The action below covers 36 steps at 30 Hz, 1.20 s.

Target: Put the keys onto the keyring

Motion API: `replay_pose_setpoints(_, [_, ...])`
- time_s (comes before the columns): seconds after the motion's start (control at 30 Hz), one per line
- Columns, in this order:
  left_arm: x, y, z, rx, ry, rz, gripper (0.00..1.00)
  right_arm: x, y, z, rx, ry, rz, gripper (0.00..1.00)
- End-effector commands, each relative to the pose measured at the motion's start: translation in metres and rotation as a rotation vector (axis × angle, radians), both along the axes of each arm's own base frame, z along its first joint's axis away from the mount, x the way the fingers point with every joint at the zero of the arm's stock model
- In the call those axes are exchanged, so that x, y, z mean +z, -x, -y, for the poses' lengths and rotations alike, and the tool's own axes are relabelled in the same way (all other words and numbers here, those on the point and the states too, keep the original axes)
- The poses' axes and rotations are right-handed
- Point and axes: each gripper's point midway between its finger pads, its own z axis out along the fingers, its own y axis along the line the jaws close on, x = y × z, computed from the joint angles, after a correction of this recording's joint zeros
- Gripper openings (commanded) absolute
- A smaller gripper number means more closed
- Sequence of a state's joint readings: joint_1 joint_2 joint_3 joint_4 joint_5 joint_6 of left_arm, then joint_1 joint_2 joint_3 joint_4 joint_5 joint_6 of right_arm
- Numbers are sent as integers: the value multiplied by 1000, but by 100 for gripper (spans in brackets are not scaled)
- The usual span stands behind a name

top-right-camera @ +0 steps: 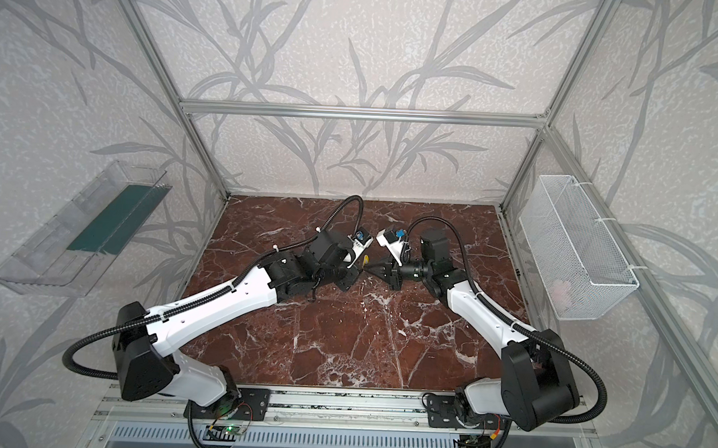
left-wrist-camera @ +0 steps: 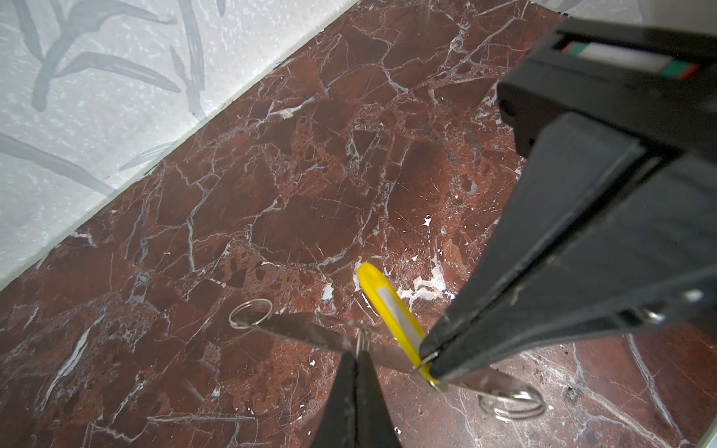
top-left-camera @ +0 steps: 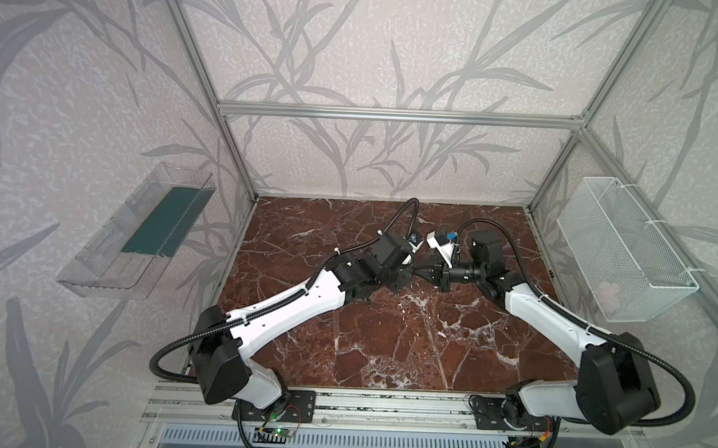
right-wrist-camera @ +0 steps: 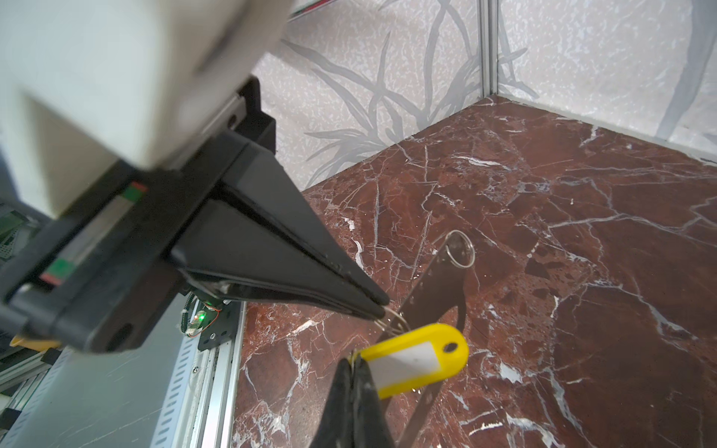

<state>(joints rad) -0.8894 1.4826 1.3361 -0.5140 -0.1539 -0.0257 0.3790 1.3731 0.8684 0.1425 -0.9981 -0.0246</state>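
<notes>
- Red-brown marble worktop with white veins, grey leaf-print wallpaper all round, white wire basket at the frame's right.
- keyring: thin silver ring plus yellow tag with a white window, mid-frame seen from above.
- left fingers pinched tight on the ring, right fingers clamped on the tag's end.

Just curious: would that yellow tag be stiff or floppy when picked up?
Probably stiff: the yellow tag juts straight from the right gripper without sagging. Likely light too, as a pinch at one end holds it.
</notes>
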Motion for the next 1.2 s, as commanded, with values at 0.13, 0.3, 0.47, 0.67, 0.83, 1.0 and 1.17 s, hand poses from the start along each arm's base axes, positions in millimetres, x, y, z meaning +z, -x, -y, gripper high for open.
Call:
replay_pose_setpoints(0.13, [26, 11, 8, -58, 92, 33, 0, 13, -6, -3, -5, -6, 38, 0])
replay_pose_setpoints(0.3, [23, 16, 14, -85, 85, 18, 0, 16, -8, -4, -5, -8, 44, 0])
replay_pose_setpoints(0.47, [18, 15, 16, -84, 58, 12, 0, 20, -8, -4, -8, -14, 56, 0])
replay_pose_setpoints(0.67, [18, 17, 18, -95, 53, 14, 0, 19, -11, -3, -23, -8, 54, 0])
replay_pose_setpoints(0.83, [21, 19, 18, -100, 59, 24, 0, 17, -11, -3, -26, -3, 44, 0])
replay_pose_setpoints(1.0, [25, 20, 19, -105, 70, 37, 0, 12, -14, -3, -43, 21, 32, 0])
replay_pose_setpoints(1.17, [30, 21, 18, -108, 88, 60, 0, 5, -18, -3, -60, 44, 5, 0])
